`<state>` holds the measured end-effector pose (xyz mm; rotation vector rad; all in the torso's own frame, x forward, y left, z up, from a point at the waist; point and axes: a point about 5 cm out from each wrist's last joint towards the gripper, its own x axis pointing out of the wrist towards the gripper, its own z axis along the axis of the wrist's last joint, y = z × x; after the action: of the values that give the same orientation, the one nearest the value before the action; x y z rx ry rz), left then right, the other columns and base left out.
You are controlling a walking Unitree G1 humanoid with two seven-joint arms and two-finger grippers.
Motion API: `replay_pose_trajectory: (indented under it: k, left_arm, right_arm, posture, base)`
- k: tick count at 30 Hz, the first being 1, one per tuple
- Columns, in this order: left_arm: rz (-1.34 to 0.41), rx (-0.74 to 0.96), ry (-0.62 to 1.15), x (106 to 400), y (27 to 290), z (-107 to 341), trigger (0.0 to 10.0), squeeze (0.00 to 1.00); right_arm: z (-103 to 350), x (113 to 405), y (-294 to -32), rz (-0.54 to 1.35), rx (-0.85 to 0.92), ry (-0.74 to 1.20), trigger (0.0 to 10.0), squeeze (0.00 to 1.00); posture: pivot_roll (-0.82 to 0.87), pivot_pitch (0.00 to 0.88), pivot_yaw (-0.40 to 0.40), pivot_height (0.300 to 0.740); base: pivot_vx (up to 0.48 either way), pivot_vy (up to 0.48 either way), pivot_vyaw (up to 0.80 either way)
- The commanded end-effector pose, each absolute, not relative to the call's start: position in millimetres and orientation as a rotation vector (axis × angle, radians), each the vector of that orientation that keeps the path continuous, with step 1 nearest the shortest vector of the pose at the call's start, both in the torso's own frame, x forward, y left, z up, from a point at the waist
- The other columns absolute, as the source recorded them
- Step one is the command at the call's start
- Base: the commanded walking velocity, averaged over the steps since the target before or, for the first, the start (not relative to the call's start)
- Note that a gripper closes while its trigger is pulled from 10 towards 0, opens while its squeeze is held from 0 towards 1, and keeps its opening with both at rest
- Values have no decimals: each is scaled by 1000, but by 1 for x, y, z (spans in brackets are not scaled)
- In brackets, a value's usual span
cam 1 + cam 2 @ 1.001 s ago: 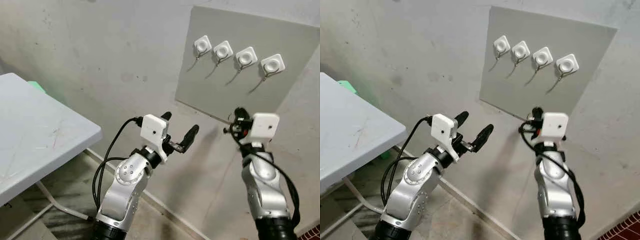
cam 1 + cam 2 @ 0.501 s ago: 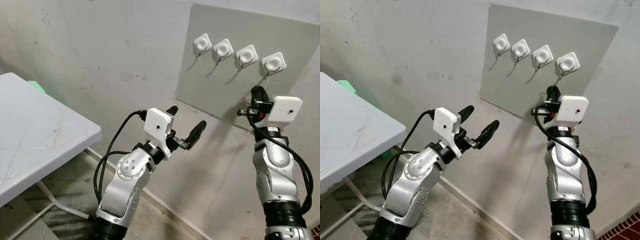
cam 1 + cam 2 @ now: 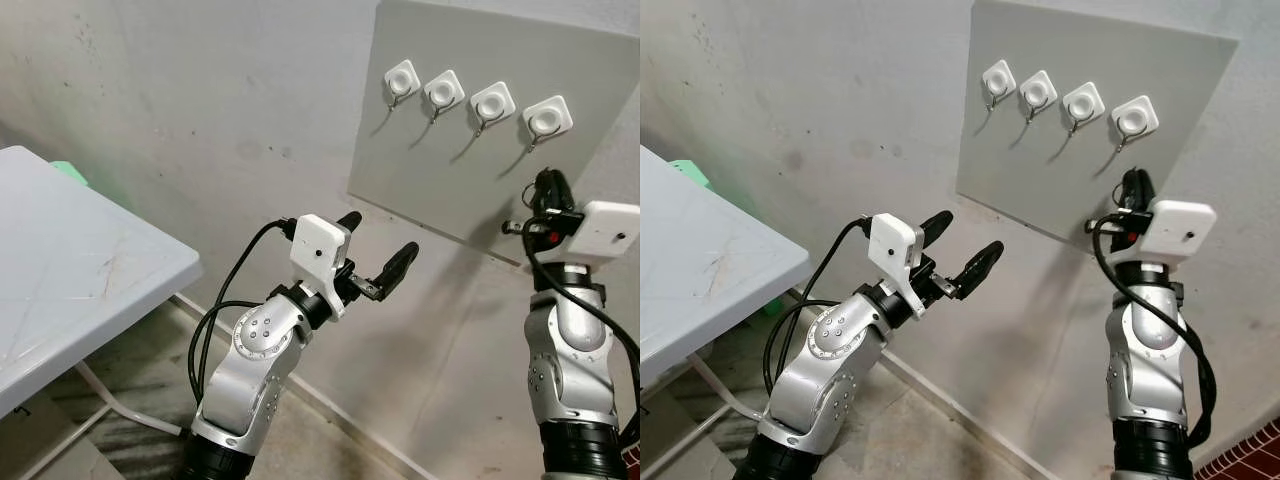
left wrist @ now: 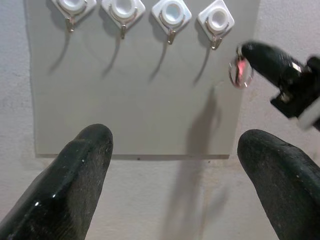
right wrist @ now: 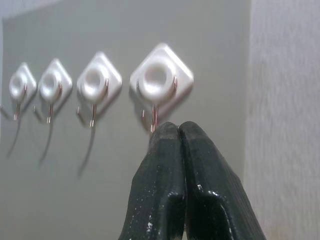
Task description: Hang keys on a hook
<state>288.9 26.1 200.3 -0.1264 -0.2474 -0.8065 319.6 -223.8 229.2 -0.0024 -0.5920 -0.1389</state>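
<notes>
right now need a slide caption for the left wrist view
Open left gripper faces a grey board with four hooks, while the right gripper brings a key ring toward the end hook.

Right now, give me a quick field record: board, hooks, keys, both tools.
board: grey panel on the wall, four white hooks in a row
hooks: all bare; rightmost hook nearest the right tool
keys: key ring with a red glint at the right tool's fingertips
right tool: raised below the rightmost hook, fingers pressed together
left tool: open, held lower, left of the board's lower edge, holding nothing
table: grey, on the robot's left
</notes>
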Motion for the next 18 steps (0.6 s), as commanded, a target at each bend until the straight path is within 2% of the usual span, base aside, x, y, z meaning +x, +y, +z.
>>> replay_pose_trajectory:
  k: [1,18]
  left_arm:
    - [-833,-119,-269,287,22,208,10000,0]
    - [-817,-140,-260,285,23,208,10000,0]
  right_arm:
    - [246,318,-226,-145,0,-654,10000,0]
    - [264,325,-216,-88,10,-706,10000,0]
  posture:
    - [-7,39,-36,740]
    - [10,27,-52,740]
  base:
    - [0,0,0]
    - [0,0,0]
